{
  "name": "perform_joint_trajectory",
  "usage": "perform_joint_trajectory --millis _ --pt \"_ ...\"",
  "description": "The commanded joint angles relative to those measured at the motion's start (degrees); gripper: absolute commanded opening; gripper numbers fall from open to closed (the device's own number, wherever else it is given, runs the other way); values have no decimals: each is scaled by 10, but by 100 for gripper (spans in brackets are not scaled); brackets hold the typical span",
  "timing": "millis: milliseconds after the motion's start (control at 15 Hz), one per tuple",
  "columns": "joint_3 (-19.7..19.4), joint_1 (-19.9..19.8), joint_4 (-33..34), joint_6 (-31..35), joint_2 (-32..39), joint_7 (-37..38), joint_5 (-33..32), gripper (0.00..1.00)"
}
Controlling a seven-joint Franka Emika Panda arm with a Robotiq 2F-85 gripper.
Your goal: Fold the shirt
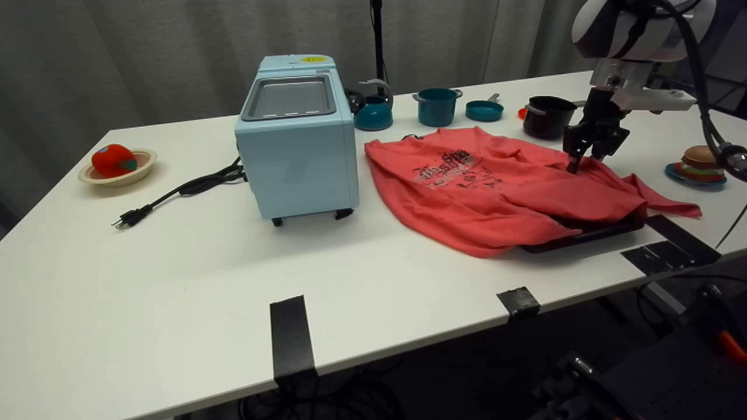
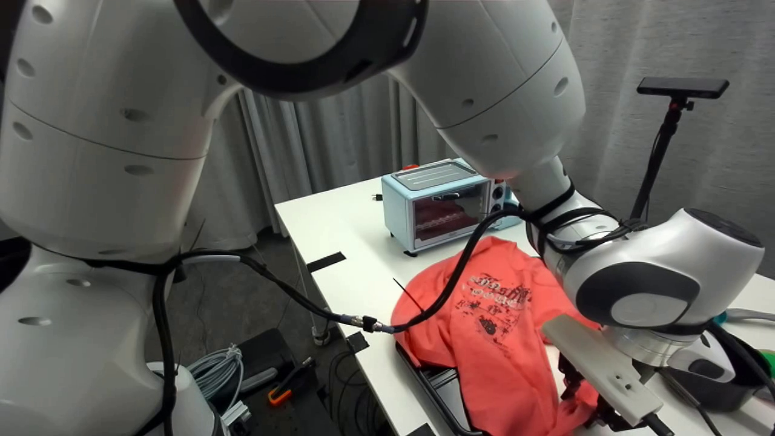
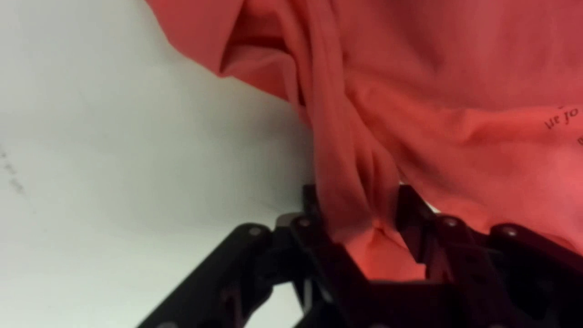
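The shirt (image 1: 467,186) is a red-coral garment with dark print. It lies wrinkled on the white table, partly over a black tray (image 1: 583,238). It also shows in an exterior view (image 2: 484,339), with the tray's edge (image 2: 424,387) under its hem. My gripper (image 1: 586,162) is low over the shirt's far edge, pointing down; it also shows in an exterior view (image 2: 584,402). In the wrist view my gripper (image 3: 357,205) is closing on a bunched strip of the shirt (image 3: 334,159), with cloth filling the gap between the fingers. The fingertips' ends are partly hidden by cloth.
A light-blue toaster oven (image 1: 297,166) stands beside the shirt. A teal kettle (image 1: 373,114), teal pot (image 1: 436,108), teal pan (image 1: 484,111) and black pot (image 1: 545,119) stand behind it. A toy burger (image 1: 700,166) is near the arm. A bowl (image 1: 117,179) is at the far end.
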Motion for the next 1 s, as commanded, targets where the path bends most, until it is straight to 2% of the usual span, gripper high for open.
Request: perform_joint_trajectory --millis 0,133,200,467,933 --pt "6 -8 5 4 -18 -10 -3 17" --pt "2 -5 8 -5 -33 -4 -7 1" --pt "1 -4 11 -9 -38 -3 -9 0" --pt "10 3 13 -16 -73 -5 0 1" --pt "67 23 7 -8 -108 -22 69 1"
